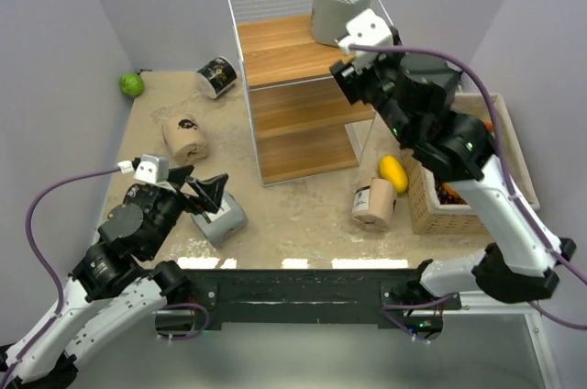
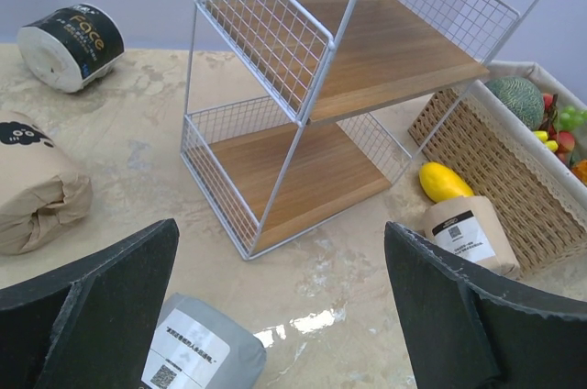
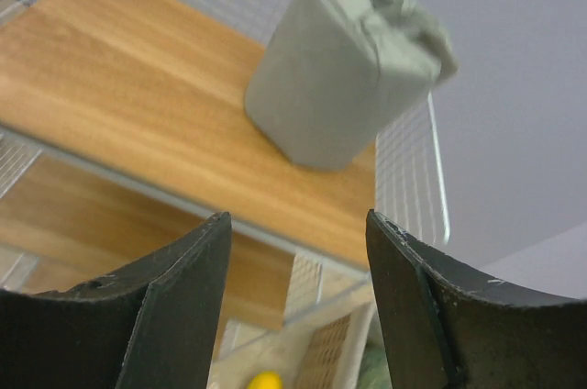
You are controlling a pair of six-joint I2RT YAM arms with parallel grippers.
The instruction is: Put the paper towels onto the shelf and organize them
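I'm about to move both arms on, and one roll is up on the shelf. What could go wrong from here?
1. The right fingers are open, close in front of the grey roll standing on the top board of the shelf. A careless retreat could knock the roll over or snag the shelf.
2. The left fingers hang open over a second grey roll near the near edge of the table. A nudge might roll it off.

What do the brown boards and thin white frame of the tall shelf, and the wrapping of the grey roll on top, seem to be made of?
Brown boards: probably wood or wood-look laminate; grain streaks, satin surface.
Thin white frame: likely coated metal wire; fine grid.
Grey cylindrical roll on the top tier: soft matte wrapping, plastic or paper, gathered into creases at its end.
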